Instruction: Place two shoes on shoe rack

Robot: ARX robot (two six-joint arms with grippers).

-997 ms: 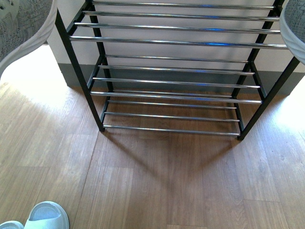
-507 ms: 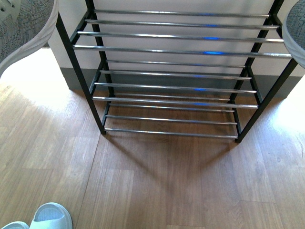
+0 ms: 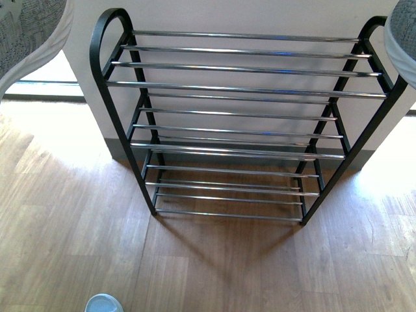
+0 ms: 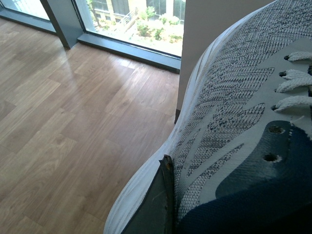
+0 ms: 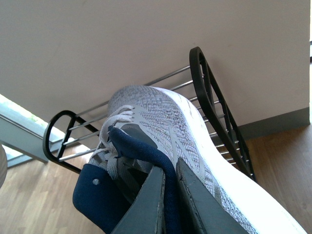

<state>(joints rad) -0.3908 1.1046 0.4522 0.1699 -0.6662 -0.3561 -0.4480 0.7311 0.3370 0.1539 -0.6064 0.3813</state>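
The shoe rack (image 3: 234, 86) stands against the wall ahead, four tiers of chrome bars in a black frame, all bare. My left gripper (image 4: 169, 166) is shut on a grey knit sneaker (image 4: 234, 112), one finger (image 4: 158, 204) against its side; this sneaker shows at the front view's top left corner (image 3: 29, 36). My right gripper (image 5: 170, 168) is shut on the navy collar of the other grey knit sneaker (image 5: 161, 122), held up near the rack's rounded end (image 5: 204, 87); it shows at the front view's top right (image 3: 403, 32). A pale blue slide (image 3: 103, 303) lies on the floor at the bottom edge.
Wood floor (image 3: 65, 214) spreads in front of the rack. A white wall (image 3: 227, 13) with a grey skirting is behind it. A floor-level window (image 4: 131, 19) with a dark frame is left of the wall.
The rack now sits lower and smaller in the front view, with its rounded top ends showing. The blue slide has slipped almost out at the bottom. Both sneakers stay at the top corners.
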